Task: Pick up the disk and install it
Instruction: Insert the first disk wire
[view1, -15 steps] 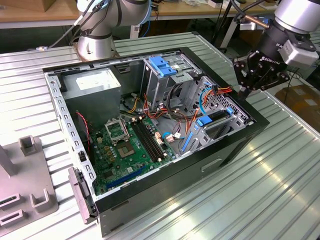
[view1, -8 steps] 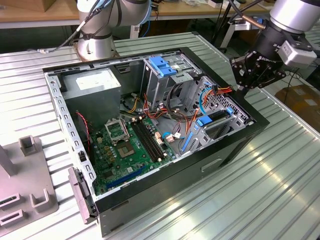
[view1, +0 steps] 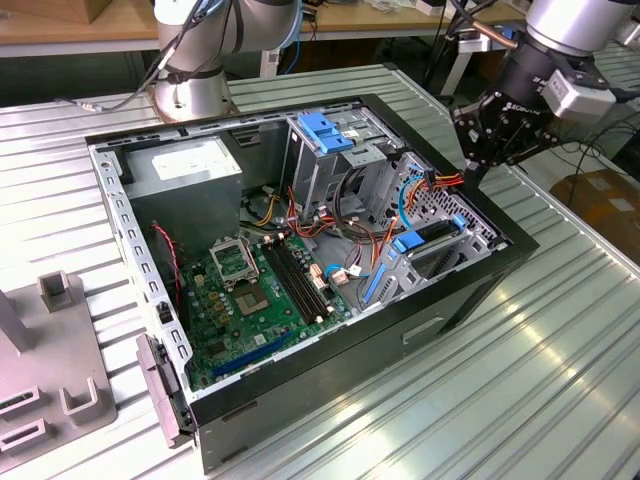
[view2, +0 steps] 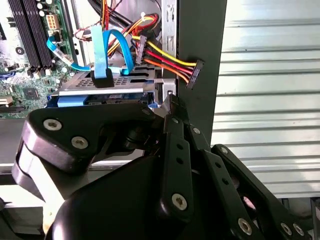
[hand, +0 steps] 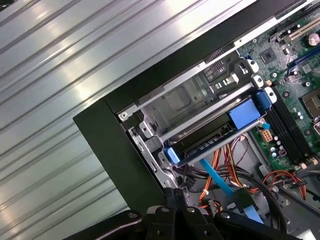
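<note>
Disk seated in the case bay, jaws closed and empty above the case edge

Disk (hand: 215, 131) sits in the bay at the corner of the open computer case (view1: 470, 290), on edge in its blue carrier. In the exterior view it lies near the case wall on that view's right (view1: 435, 240), with the carrier's blue ends showing at both sides. In the second wrist view the same carrier edge (view2: 100, 99) shows under a blue data cable (view2: 102, 55) that loops down to a dark plug on it.

Around it the case is crowded. A bundle of red, yellow and orange power wires (view2: 167, 62) runs past the bay and ends in a black connector hanging over the case rim. The metal drive cage with a blue latch (view1: 325, 130) stands beside the bay, toward the middle of the case. The green motherboard (view1: 260, 290) covers the case floor, and a grey power-supply box (view1: 185, 165) fills the far corner. The case rests on a ribbed metal desk (view1: 560, 330).

The gripper (view1: 472, 172) hangs above the case rim, just over the wire bundle and near the bay. Its jaws are drawn together, fingertips meeting, with nothing between them; they touch neither the disk nor the cables.
</note>
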